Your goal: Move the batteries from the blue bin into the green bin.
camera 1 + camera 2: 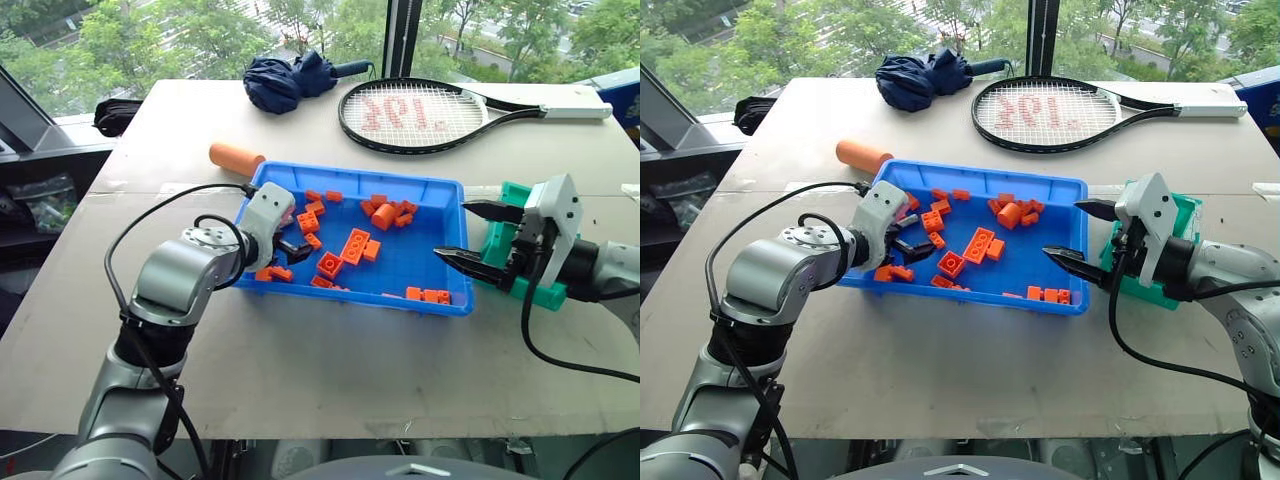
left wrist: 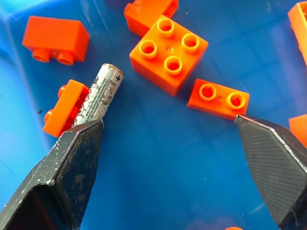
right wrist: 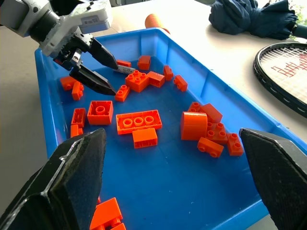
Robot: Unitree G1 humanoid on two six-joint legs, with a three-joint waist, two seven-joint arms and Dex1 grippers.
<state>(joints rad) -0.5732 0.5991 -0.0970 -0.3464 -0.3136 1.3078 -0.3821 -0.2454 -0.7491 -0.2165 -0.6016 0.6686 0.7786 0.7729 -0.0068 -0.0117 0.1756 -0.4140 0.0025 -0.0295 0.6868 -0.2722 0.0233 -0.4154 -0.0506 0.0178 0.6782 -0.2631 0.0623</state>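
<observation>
The silver-grey cylindrical battery [image 2: 101,93] lies in the wide bright-blue plastic bin [image 1: 452,190] at its nine o'clock end, beside the left gripper [image 2: 168,132], jaws spread. The right gripper [image 1: 478,235], also spread, hovers at three o'clock before the small teal-green bin [image 1: 515,192].

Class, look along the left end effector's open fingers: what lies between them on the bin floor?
Bare blue bin floor, seen in the left wrist view. The battery lies beside one finger, outside the gap.
</observation>
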